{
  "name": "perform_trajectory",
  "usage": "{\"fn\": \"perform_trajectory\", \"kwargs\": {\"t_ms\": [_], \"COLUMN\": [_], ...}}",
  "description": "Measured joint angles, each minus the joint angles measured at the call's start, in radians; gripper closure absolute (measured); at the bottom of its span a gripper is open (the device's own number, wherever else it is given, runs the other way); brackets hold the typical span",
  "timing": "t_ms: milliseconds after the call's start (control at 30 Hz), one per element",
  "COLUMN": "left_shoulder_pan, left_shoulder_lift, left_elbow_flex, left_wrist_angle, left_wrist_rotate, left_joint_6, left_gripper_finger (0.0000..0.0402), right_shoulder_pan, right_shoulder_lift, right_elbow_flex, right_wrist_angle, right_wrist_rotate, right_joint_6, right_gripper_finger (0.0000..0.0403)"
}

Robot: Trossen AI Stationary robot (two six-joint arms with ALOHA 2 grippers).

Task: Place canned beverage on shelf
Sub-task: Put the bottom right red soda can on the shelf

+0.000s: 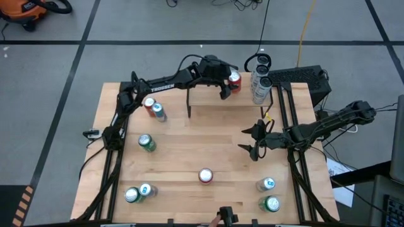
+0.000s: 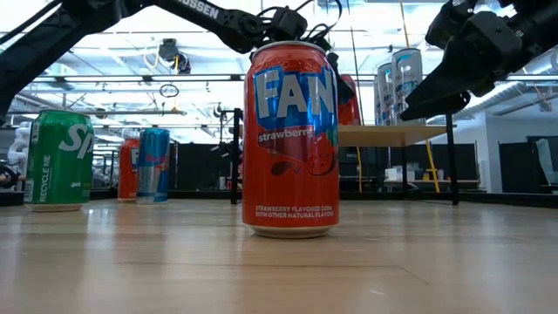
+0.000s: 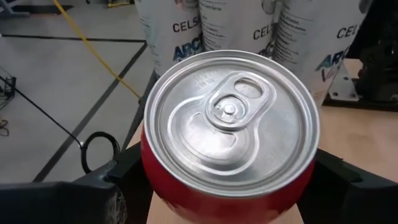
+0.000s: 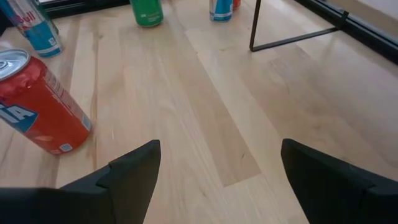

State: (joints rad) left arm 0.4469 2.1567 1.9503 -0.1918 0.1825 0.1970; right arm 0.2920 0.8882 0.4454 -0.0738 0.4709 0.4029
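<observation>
My left gripper (image 1: 228, 85) reaches over the far side of the table and is part open around a red can (image 1: 235, 80) at the far side of the shelf (image 1: 214, 101), a small light-wood board on black legs. The can's silver top fills the left wrist view (image 3: 230, 118). Three tall white cans (image 1: 260, 79) stand just beyond it at the shelf's far right corner. My right gripper (image 1: 251, 140) hovers open and empty over the tabletop, near the shelf's near right leg. Its fingers show in the right wrist view (image 4: 217, 162). My left gripper has the red can's side wall (image 3: 149, 174) between its two fingers (image 3: 118, 180), one on each side, below the top rim. The fingers come slanting down from the table's left. The can is upright, its base at the shelf board; whether it rests there I cannot tell.
A red Fanta can (image 1: 206, 176) stands at the table's near middle. A red and a blue can (image 1: 153, 108) and a green can (image 1: 146, 142) stand on the left. Two cans (image 1: 139, 192) stand near left and two (image 1: 269, 194) near right. Bare tabletop lies before the shelf.
</observation>
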Motion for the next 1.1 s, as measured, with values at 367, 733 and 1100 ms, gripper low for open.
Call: {"fn": "perform_trajectory", "kwargs": {"t_ms": [367,733,1100], "left_shoulder_pan": [0.000,-0.003,-0.031], "left_shoulder_lift": [-0.005,-0.102,-0.311], "left_elbow_flex": [0.000,0.000,-0.065], "left_wrist_angle": [0.037,-0.062,-0.281], "left_wrist_rotate": [-0.003,-0.023,-0.033], "left_joint_6": [0.000,0.075,0.024], "left_gripper_finger": [0.0009,0.0008,0.0008], "right_shoulder_pan": [0.000,0.006,0.002], "right_shoulder_lift": [0.000,0.000,0.112], "right_elbow_flex": [0.000,0.140,0.480], "right_wrist_angle": [0.060,-0.012,-0.328], "right_wrist_rotate": [0.005,0.024,0.053], "right_joint_6": [-0.046,-0.111,-0.163], "right_gripper_finger": [0.0089,0.0090,0.0226]}}
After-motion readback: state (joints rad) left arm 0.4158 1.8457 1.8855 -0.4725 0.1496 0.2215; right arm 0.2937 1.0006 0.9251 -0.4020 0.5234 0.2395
